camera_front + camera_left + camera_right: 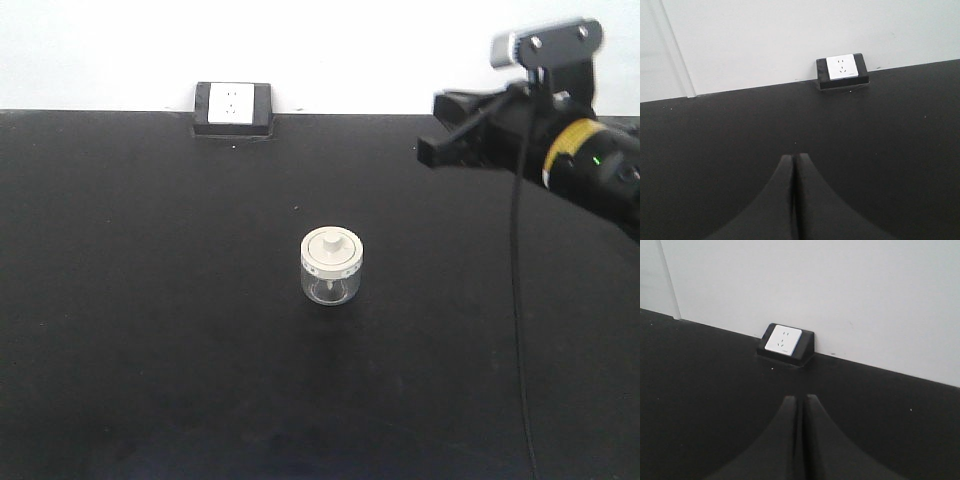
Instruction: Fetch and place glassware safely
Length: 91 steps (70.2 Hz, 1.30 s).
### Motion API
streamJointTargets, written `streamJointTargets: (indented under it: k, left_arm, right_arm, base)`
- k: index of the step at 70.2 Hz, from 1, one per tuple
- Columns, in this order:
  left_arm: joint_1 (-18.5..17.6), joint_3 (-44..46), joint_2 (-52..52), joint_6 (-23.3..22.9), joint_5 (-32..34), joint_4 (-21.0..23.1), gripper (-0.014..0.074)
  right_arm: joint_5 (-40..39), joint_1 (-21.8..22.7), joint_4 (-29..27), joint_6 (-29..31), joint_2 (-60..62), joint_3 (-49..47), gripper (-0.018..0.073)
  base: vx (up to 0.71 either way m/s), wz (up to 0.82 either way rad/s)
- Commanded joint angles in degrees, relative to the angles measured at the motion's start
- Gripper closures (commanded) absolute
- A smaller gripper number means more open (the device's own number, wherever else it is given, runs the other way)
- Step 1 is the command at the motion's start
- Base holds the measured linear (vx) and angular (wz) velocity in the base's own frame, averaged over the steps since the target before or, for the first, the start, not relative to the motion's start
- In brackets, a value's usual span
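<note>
Glass jar alone mid-counter, both hands pressed together.

The left hand (794, 165) has its fingers pressed together over bare black counter (150, 300). A white socket (232, 103) sits upper left at the wall. The lidded jar (331, 265) stands upright at centre. The right hand (801, 407), upper right, is likewise closed, holding nothing, well apart from the jar.

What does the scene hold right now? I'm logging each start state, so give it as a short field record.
jar: small clear glass jar, upright, mid-table
lid: cream-white lid with a knob, seated on the jar
surface: black table
backdrop: white socket box at the wall edge
left gripper: fingers together, holding nothing
right gripper: fingers together, holding nothing, raised right of the jar
</note>
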State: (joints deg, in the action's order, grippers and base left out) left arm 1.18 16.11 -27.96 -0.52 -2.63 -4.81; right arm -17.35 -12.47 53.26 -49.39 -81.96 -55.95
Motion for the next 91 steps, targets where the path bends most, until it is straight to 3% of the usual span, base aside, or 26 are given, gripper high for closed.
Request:
streamJointTargets:
  k: [1, 10, 18, 37, 47, 71, 91]
  left_arm:
    - [0.0, 1.8, -0.9, -0.3, 4.0, 0.4, 0.0603]
    - [0.0, 1.8, -0.9, -0.3, 4.0, 0.4, 0.0603]
    - [0.0, 1.8, -0.9, -0.3, 4.0, 0.4, 0.0603]
    - [0.0, 1.8, -0.9, -0.3, 4.0, 0.4, 0.0603]
    - [0.0, 1.8, -0.9, -0.3, 4.0, 0.4, 0.0603]
    - [0.0, 1.8, -0.9, -0.3, 4.0, 0.4, 0.0603]
    - [0.0, 1.8, -0.9, -0.3, 4.0, 0.4, 0.0603]
  right_arm:
    - [-1.2, 0.3, -2.3, 0.9, 5.1, 2.1, 0.0567]
    - [-1.5, 2.7, -5.1, 0.9, 9.7, 6.8, 0.0564]
    - [-2.4, 7.7, -7.6, 0.9, 15.4, 12.0, 0.0564]
    - [-4.4, 16.9, -7.5, 2.7, 30.1, 24.6, 0.0564]
    - [-4.2, 17.5, -7.6, 5.4, 37.1, 31.2, 0.0563]
    - [0.5, 17.4, -7.6, 4.5, 55.9, 45.7, 0.0563]
    - [6.6, 17.4, -7.6, 4.6, 69.5, 50.0, 0.0563]
  base:
    - [0.0, 0.0]
    - [0.0, 0.0]
    - [0.0, 0.0]
    - [0.0, 0.0]
    - [0.0, 0.0]
    - [0.0, 0.0]
    - [0.0, 0.0]
